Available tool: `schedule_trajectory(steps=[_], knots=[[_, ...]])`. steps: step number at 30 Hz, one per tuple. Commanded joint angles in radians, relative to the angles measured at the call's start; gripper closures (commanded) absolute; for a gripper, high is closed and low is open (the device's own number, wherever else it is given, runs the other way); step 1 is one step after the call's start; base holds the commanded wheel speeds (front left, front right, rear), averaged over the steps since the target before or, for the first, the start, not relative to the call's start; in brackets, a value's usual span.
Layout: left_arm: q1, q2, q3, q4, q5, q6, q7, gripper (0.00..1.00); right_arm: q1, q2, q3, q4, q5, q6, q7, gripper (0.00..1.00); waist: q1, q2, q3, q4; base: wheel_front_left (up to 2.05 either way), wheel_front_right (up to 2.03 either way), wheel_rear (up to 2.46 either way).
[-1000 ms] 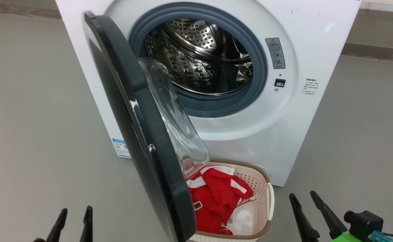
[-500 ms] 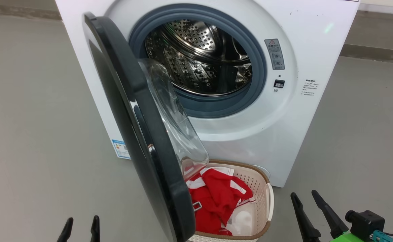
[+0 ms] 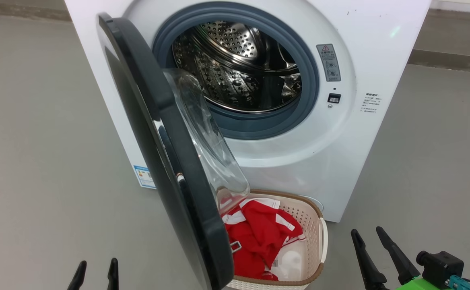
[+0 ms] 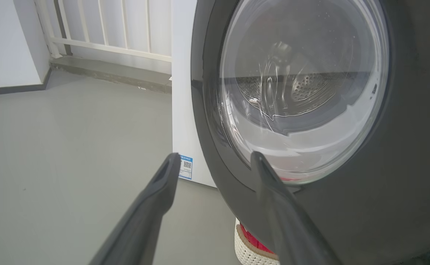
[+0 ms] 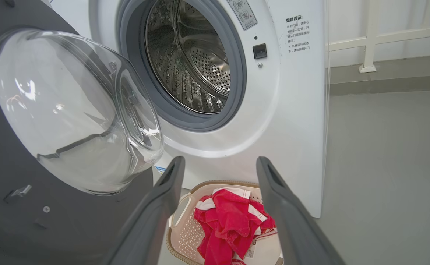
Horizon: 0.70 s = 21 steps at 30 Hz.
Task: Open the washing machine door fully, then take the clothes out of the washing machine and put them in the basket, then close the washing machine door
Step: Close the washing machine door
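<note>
- Washing machine door (image 3: 196, 209) stands swung out from the washing machine (image 3: 323, 161), edge-on in the head view, its glass bowl facing the drum (image 3: 239, 68).
- Nothing red shows in the drum. The clothes (image 3: 259, 237) lie heaped in the basket (image 3: 309, 225), which sits on the floor (image 3: 38, 161) just in front of the machine, its left end hidden behind the door's lower rim.
- Over the last second the door, clothes and basket have kept their places.
- The left gripper (image 3: 98, 262) has changed most. It now sits lower in the head view and a little nearer the door, with less of its 2 fingers showing.
- The left gripper is spread wide and empty. In its wrist view its fingers point at the lower rim of the door's outer face, though I cannot tell whether they touch it.
- The right gripper (image 3: 366, 230) has barely shifted. It is also spread wide and holds nothing, low and to the right of the basket.
- By my reading, unloading is done and 1 step remains, closing the door. The left gripper looks placed to push it.
</note>
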<state>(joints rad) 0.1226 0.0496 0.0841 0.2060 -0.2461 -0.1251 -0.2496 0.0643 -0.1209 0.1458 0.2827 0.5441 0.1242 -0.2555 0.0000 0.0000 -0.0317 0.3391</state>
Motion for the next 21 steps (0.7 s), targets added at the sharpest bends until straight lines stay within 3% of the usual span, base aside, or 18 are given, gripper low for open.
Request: schedule_trajectory(steps=[1, 4, 5, 6, 7, 8, 9, 11, 14, 21], knots=[[-0.045, 0.005, 0.035, -0.021, 0.004, -0.006, -0.012, 0.00, -0.009, -0.010, 0.019, -0.028, -0.009, 0.007, -0.006, 0.00, 0.0000, 0.0000, 0.001, 0.001, 0.00, 0.00, 0.00], [-0.052, 0.005, 0.032, -0.021, -0.002, -0.006, -0.012, 0.00, -0.009, -0.009, 0.019, -0.029, -0.009, 0.007, -0.006, 0.00, 0.0000, 0.0000, 0.003, 0.001, 0.00, 0.00, 0.00], [-0.058, 0.005, 0.028, -0.024, -0.010, -0.006, -0.012, 0.04, -0.010, -0.009, 0.019, -0.029, -0.009, 0.007, -0.006, 0.00, 0.0000, 0.0000, 0.004, 0.002, 0.00, 0.00, 0.00], [-0.064, 0.005, 0.024, -0.027, -0.021, -0.006, -0.012, 0.22, -0.011, -0.010, 0.019, -0.029, -0.009, 0.007, -0.006, 0.00, 0.0000, 0.0000, 0.005, 0.002, 0.00, 0.00, 0.00], [-0.072, 0.006, 0.021, -0.029, -0.038, -0.006, -0.012, 0.52, -0.012, -0.010, 0.020, -0.029, -0.009, 0.007, -0.006, 0.00, 0.0000, 0.0000, 0.005, 0.002, 0.00, 0.00, 0.00], [-0.080, 0.010, 0.011, -0.029, -0.061, -0.006, -0.012, 0.68, -0.013, -0.010, 0.020, -0.029, -0.009, 0.007, -0.006, 0.00, 0.0000, 0.0000, 0.006, 0.001, 0.00, 0.00, 0.00], [-0.088, 0.018, -0.002, -0.027, -0.088, -0.006, -0.012, 0.78, -0.014, -0.010, 0.020, -0.029, -0.009, 0.007, -0.006, 0.00, 0.0000, 0.0000, 0.007, 0.000, 0.00, 0.00, 0.00], [-0.104, 0.038, -0.036, -0.016, -0.161, -0.006, -0.012, 0.84, -0.016, -0.009, 0.022, -0.028, -0.010, 0.007, -0.006, 0.00, 0.0000, 0.0000, 0.008, -0.002, 0.00, 0.00, 0.00], [-0.130, 0.086, -0.099, -0.004, -0.291, -0.006, -0.012, 1.00, -0.017, -0.008, 0.023, -0.027, -0.010, 0.007, -0.006, 0.00, 0.0000, 0.0000, 0.010, -0.008, 0.00, 0.00, 0.00], [-0.181, 0.185, -0.160, -0.055, -0.637, -0.006, -0.012, 1.00, -0.023, -0.005, 0.022, -0.029, -0.010, 0.007, -0.006, 0.00, 0.0000, 0.0000, 0.026, -0.027, 0.00, 0.00, 0.00]])
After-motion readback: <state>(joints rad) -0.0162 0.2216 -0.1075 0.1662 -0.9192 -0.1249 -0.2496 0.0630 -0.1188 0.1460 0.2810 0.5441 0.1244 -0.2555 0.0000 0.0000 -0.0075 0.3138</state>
